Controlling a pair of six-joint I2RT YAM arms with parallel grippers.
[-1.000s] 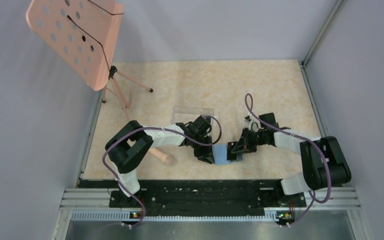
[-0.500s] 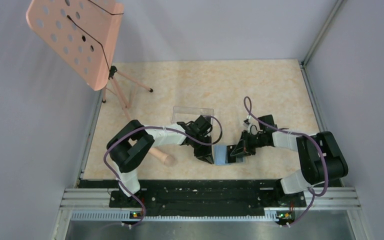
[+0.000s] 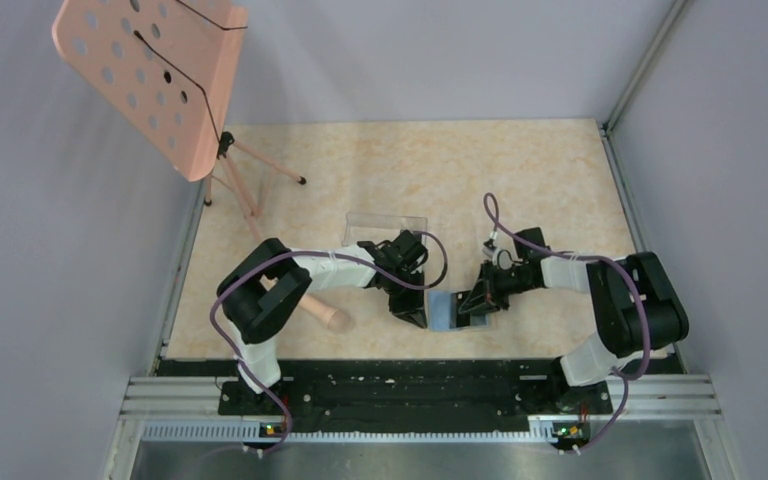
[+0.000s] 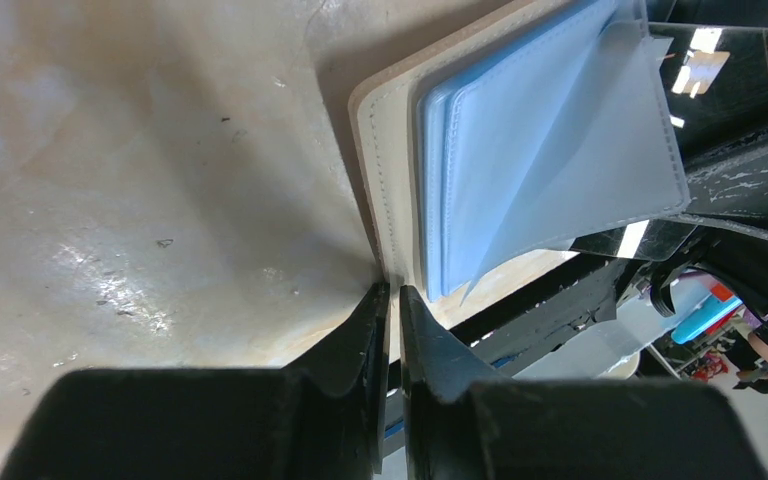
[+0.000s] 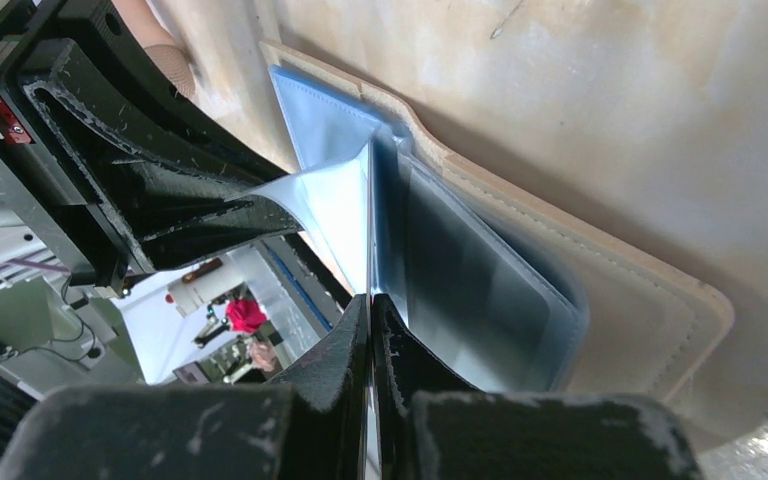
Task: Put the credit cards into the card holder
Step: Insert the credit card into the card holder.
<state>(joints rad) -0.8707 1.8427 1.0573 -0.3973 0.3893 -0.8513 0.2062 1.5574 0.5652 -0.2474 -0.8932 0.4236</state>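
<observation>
Top external: flat tan-and-blue bifold card holder (image 3: 444, 311) lies lower centre on beige worktop (image 3: 410, 170). Wrist views: left hand (image 4: 390, 300) pinches its tan cover edge, right hand (image 5: 371, 305) clamps a black credit card (image 5: 335, 212). Best to spread gently, cover pinned down.

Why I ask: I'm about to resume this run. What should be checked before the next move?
1. Left gripper pinches the card holder by its tan edge: ok.
2. Right gripper shut on a black credit card: ok.
3. Card holder spread open between both grippers: ok.
4. Pocket free to take a card: cannot tell.
5. Credit cards within reach: ok, a black one in the right gripper.
</observation>
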